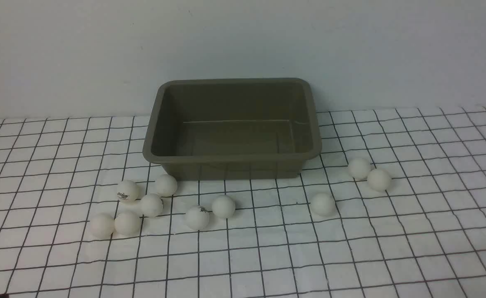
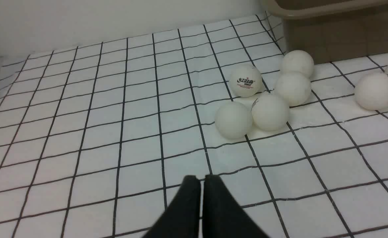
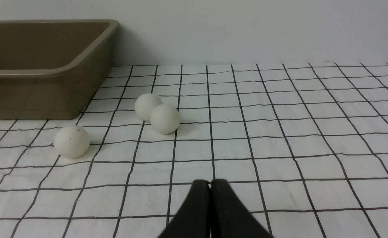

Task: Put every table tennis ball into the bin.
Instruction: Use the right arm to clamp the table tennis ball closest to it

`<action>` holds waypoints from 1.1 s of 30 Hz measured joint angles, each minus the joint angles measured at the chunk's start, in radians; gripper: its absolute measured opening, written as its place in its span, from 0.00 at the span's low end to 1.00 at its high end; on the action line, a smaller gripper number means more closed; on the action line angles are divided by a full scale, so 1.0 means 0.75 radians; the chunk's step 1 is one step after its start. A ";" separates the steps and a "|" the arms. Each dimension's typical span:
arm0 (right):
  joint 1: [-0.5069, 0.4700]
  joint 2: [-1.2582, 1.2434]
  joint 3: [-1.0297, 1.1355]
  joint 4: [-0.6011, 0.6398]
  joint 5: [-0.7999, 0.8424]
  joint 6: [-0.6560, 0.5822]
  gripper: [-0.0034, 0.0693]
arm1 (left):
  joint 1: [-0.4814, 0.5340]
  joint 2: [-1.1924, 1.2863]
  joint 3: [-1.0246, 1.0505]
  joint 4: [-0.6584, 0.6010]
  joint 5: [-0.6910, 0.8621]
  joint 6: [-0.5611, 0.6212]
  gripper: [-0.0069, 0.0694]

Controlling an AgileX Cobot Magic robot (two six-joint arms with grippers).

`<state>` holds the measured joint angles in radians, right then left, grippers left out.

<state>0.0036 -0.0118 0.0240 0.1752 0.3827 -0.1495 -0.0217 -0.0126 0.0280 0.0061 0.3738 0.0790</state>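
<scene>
The bin [image 1: 231, 169] sits at the centre of the front view. All ten table tennis balls [image 1: 223, 206] lie on the checked desk [image 1: 391, 256] below it, seven toward lower left and three toward the right. The left tool [image 2: 202, 180] and right tool [image 3: 210, 183] are both closed, jaws pressed together.

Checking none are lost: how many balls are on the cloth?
10 balls, all on the cloth before the bin: five clustered left, two centre, one right of centre, two far right. None looks hidden.

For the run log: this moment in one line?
stage: not started | bin: no ball seen inside | table tennis balls: ten on checked cloth | left gripper: jaws shut, empty | right gripper: jaws shut, empty
</scene>
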 joint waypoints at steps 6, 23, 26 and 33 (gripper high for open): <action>0.000 0.000 0.000 0.000 0.000 0.000 0.02 | 0.000 0.000 0.000 0.000 0.000 0.000 0.08; 0.000 0.000 0.000 0.000 0.000 0.000 0.02 | 0.000 0.000 0.000 0.000 0.000 0.000 0.08; 0.000 0.000 0.000 -0.002 0.000 0.000 0.02 | 0.000 0.000 0.000 0.000 0.000 0.000 0.08; 0.000 0.000 0.000 0.034 0.000 0.007 0.02 | 0.000 0.000 0.000 0.000 0.000 0.000 0.08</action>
<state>0.0036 -0.0118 0.0240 0.2005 0.3829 -0.1440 -0.0217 -0.0126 0.0280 0.0061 0.3738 0.0790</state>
